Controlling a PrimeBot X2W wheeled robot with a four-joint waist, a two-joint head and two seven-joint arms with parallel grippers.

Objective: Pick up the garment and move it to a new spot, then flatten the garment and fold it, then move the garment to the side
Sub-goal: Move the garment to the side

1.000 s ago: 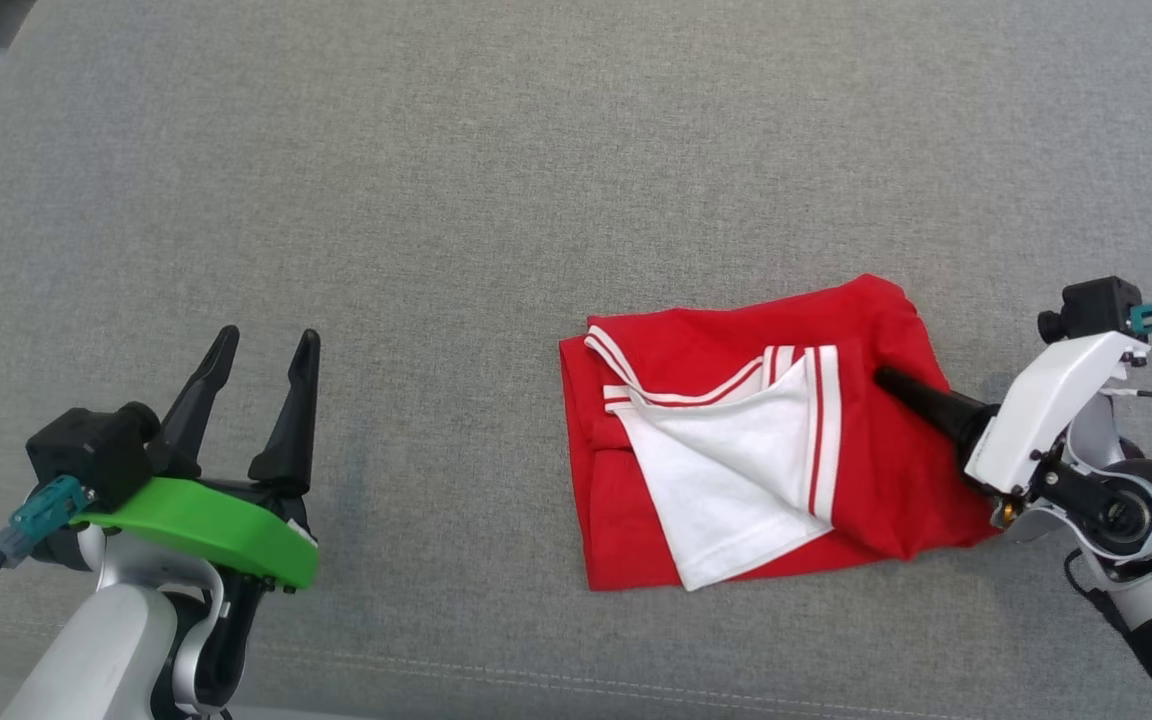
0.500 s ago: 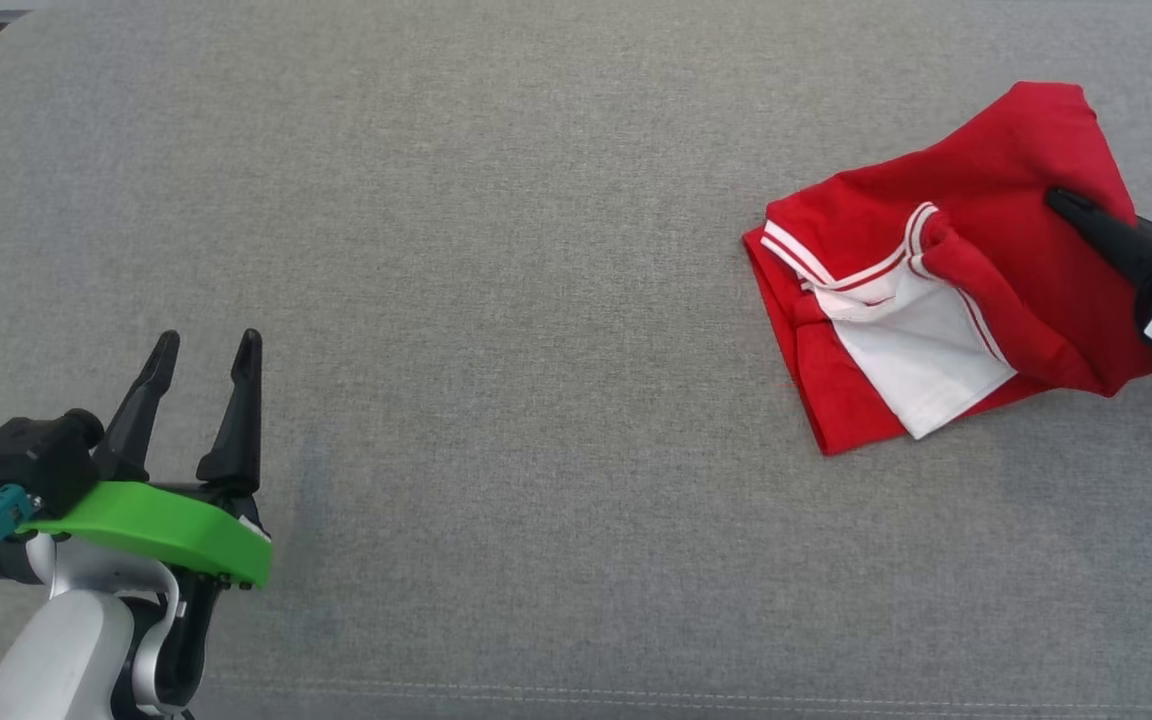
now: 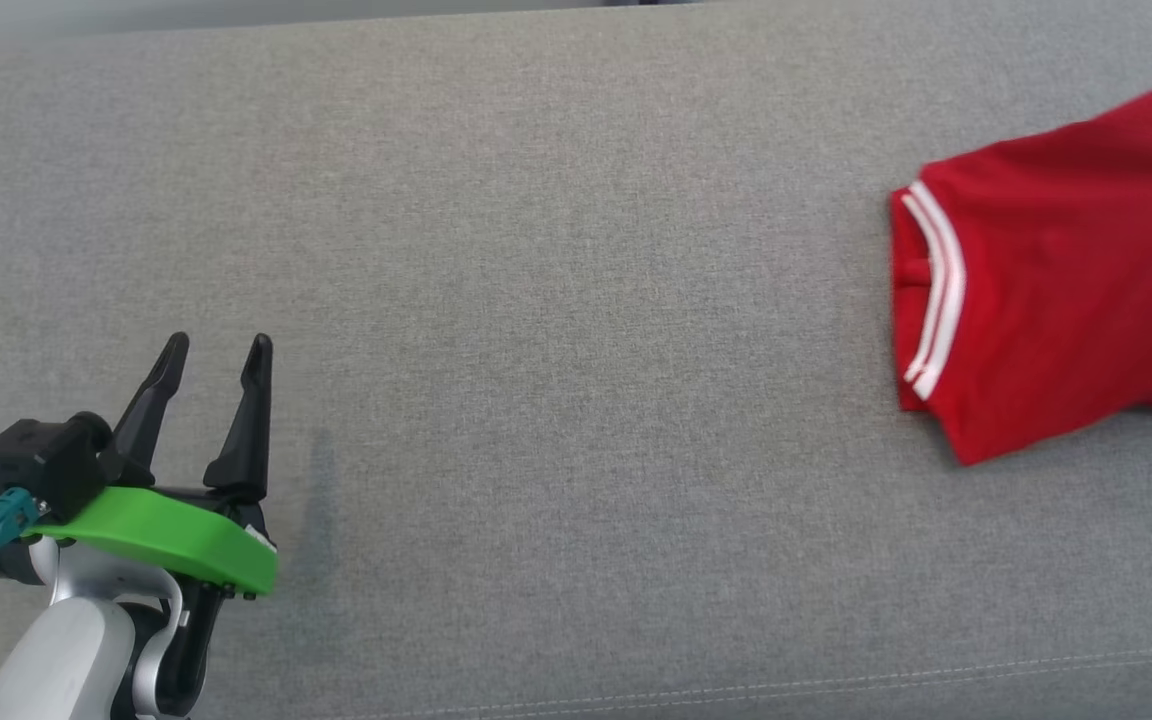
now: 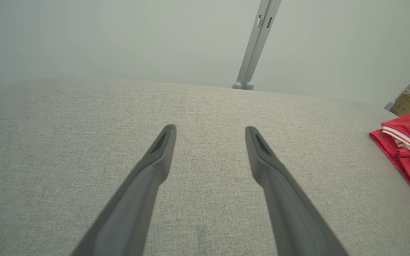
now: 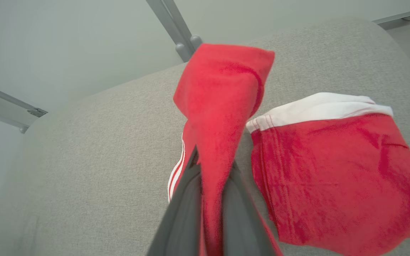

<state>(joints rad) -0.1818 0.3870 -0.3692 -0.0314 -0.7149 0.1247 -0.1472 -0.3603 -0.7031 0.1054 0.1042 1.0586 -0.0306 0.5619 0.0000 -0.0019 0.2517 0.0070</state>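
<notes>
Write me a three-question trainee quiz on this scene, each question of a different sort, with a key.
1. True or false: the left gripper is shut on the red garment.
2. Multiple choice: the fingers of the right gripper are A) spread wide over bare cushion, B) closed on a fold of red fabric, C) holding a cardboard box.
3. Fill in: the garment's trim stripes are ____.
Key: 1 false; 2 B; 3 white.
</notes>
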